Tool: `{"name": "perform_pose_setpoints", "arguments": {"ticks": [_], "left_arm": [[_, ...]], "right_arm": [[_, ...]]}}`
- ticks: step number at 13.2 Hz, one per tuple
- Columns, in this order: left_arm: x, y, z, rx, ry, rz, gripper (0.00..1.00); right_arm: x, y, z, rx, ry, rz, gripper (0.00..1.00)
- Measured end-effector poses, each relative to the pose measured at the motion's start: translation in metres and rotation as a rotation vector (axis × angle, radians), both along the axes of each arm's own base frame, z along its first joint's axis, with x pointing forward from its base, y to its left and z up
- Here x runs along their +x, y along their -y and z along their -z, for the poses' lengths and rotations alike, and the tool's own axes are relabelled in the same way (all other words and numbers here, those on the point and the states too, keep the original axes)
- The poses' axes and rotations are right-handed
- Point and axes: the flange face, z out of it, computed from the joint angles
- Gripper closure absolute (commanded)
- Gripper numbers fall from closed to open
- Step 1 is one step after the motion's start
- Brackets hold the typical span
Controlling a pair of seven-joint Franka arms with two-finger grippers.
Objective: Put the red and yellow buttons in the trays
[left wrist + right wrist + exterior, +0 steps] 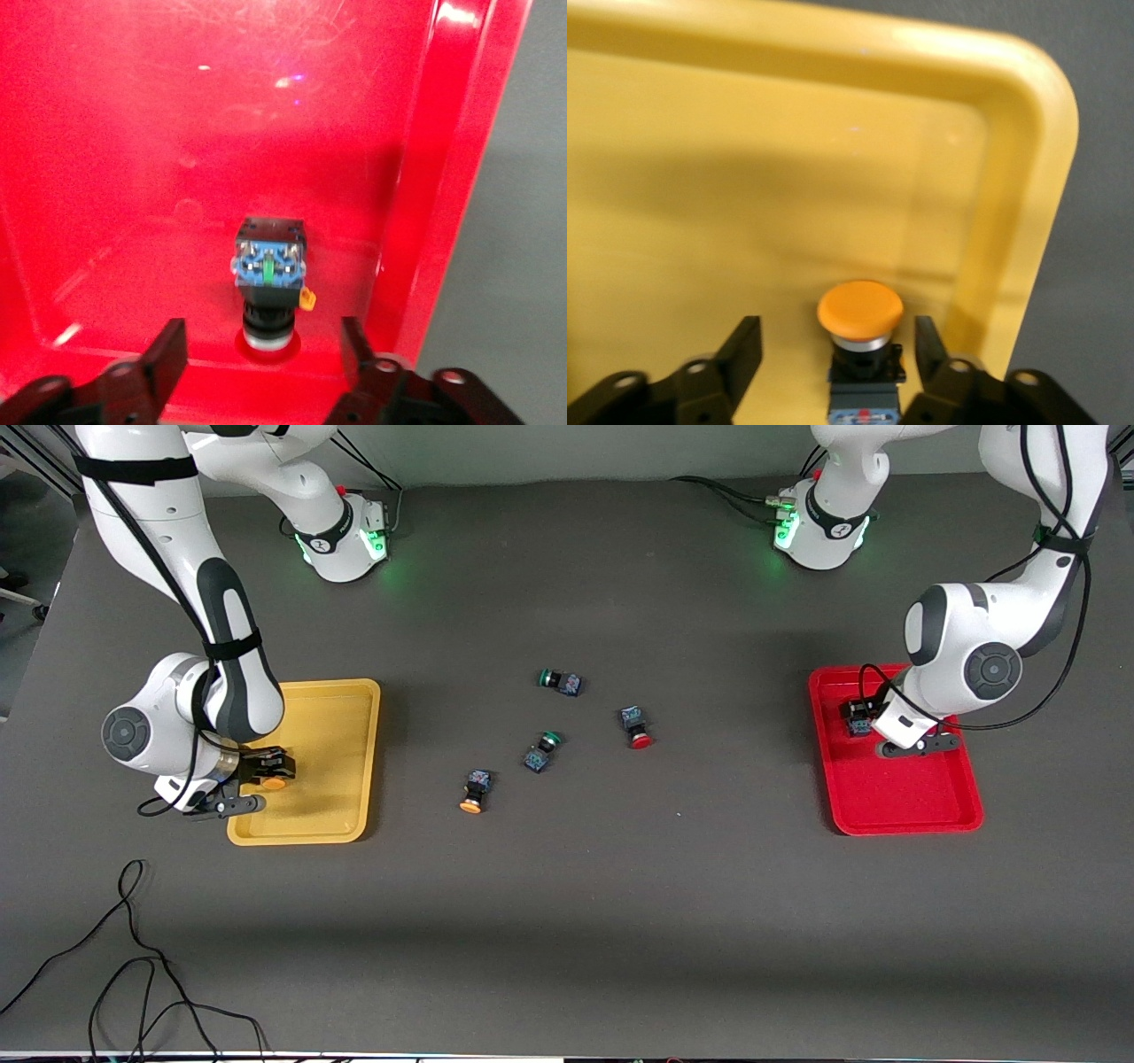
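My right gripper (264, 767) is low over the yellow tray (337, 779), at the end toward the right arm. It is open, with an orange-yellow button (861, 312) lying between its fingers (744, 347), untouched; the button also shows in the front view (274, 783). My left gripper (266, 354) is open low over the red tray (912, 797). A red button (270, 274) lies on the tray floor just ahead of the fingers, close to the rim (443, 177). Another yellow button (474, 790) and another red button (636, 726) lie on the table's middle.
Two green-capped switches (560, 681) (541, 751) lie among the loose buttons on the dark grey table. A black cable (133, 957) loops on the table near the front camera, at the right arm's end. The arm bases stand along the table's top edge.
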Motion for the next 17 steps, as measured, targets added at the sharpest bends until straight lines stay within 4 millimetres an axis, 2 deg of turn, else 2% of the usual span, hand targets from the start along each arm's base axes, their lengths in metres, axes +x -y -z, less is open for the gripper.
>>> {"name": "perform_pose_setpoints", "arguments": {"ticks": [1,2,3,5,6,7,9,10,11,12,14,17], "left_arm": [[0.007,0.01,-0.018,0.015,-0.028,-0.013,0.0],[0.016,0.029,-0.042,0.036,-0.054,-0.025,0.0],[0.026,0.057,-0.069,0.06,-0.069,-0.035,0.0],[0.039,0.134,-0.116,0.085,-0.058,-0.077,0.0],[0.042,0.178,-0.13,0.082,-0.045,-0.108,0.0],[0.046,0.223,-0.136,0.073,-0.033,-0.136,0.0],[0.052,0.305,-0.128,0.07,-0.023,-0.182,0.0],[0.053,0.34,-0.113,0.074,-0.023,-0.195,0.0],[0.053,0.368,-0.095,0.07,-0.019,-0.199,0.01],[0.053,0.385,-0.073,0.062,-0.015,-0.201,0.01],[0.054,0.397,-0.034,0.053,-0.016,-0.202,0.02],[0.049,0.403,-0.002,0.034,-0.001,-0.203,0.07]], "right_arm": [[0.008,-0.007,-0.011,0.019,-0.012,0.004,0.0],[0.016,-0.015,-0.026,0.038,-0.027,0.015,0.0],[0.025,-0.026,-0.047,0.052,-0.044,0.031,0.0],[0.042,-0.055,-0.094,0.048,-0.078,0.062,0.0],[0.048,-0.085,-0.116,0.044,-0.081,0.077,0.0],[0.051,-0.124,-0.13,0.031,-0.075,0.096,0.0],[0.044,-0.204,-0.139,-0.001,-0.058,0.14,0.0],[0.039,-0.237,-0.139,-0.014,-0.047,0.169,0.0],[0.035,-0.265,-0.137,-0.015,-0.027,0.2,0.0],[0.032,-0.288,-0.132,-0.004,-0.008,0.227,0.0],[0.028,-0.324,-0.111,0.022,0.033,0.283,0.0],[0.023,-0.365,-0.061,0.048,0.099,0.352,0.0]]}}
